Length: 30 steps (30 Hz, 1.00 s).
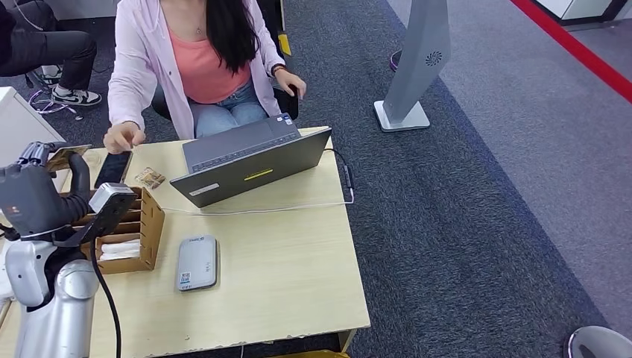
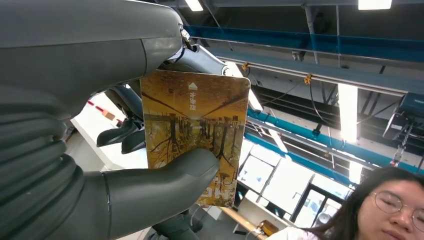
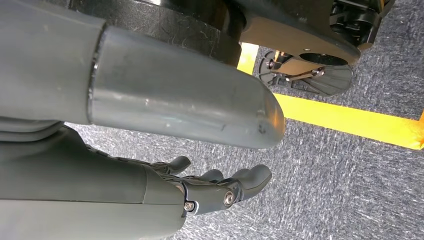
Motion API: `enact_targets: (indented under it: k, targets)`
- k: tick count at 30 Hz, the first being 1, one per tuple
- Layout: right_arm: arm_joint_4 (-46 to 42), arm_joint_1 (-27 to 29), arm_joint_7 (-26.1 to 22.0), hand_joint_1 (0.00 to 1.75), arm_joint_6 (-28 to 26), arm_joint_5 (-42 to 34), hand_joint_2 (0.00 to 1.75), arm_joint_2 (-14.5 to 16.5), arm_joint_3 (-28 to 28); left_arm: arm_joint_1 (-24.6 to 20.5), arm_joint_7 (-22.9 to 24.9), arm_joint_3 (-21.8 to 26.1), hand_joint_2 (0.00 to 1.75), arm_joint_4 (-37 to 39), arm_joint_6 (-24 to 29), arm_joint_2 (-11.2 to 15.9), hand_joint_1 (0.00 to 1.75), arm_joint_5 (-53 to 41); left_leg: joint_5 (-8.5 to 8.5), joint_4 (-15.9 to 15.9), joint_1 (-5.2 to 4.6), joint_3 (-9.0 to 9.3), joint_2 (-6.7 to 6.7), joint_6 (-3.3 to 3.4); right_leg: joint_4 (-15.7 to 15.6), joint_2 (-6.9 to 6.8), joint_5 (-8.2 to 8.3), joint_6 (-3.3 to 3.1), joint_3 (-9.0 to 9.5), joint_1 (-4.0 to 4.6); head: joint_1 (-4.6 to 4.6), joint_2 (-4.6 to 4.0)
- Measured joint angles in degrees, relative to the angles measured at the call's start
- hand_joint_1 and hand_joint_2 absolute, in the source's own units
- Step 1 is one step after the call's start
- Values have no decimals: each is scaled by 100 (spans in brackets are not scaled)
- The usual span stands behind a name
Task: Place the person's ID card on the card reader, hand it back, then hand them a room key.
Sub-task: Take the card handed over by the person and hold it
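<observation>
My left hand is raised at the table's left side and pinches a golden-brown card printed with a tree scene and a white arrow. In the left wrist view the card sits between the thumb and the fingers behind it, tilted up toward the person. The person's hand rests on the far left table edge, a short way from the card. The grey card reader lies flat in the middle of the table. My right hand hangs over the carpet, fingers loosely extended, holding nothing.
A cardboard box with white cards stands by my left arm. A black phone and a small patterned card lie near the person. An open grey laptop with a white cable takes up the far side. A kiosk stand is on the carpet.
</observation>
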Motion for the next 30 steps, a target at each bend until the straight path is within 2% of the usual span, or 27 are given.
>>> enact_targets:
  k: [7, 22, 30]
  targets:
    - [0, 4, 3, 0, -16, -31, 0, 0, -39, 233, -85, -181, 175, 28, 10, -38, 175, -23, -1, 0, -1, -2, 0, 0, 0, 0, 1, 1, 0, -1, 0, 0]
    - [0, 18, 36, 0, -111, -101, 0, 0, -274, 1470, -190, -780, 175, -220, 149, -166, 175, -125, -1, -1, -1, -8, 3, 1, 0, 0, 0, 2, -7, -1, -1, 0]
    - [0, 18, 26, 0, -114, -99, 0, 0, -335, 1697, -12, -857, 175, -124, -118, -164, 175, -270, -1, -1, -1, -8, 3, 1, 0, 0, 1, 2, -7, -1, 0, 0]
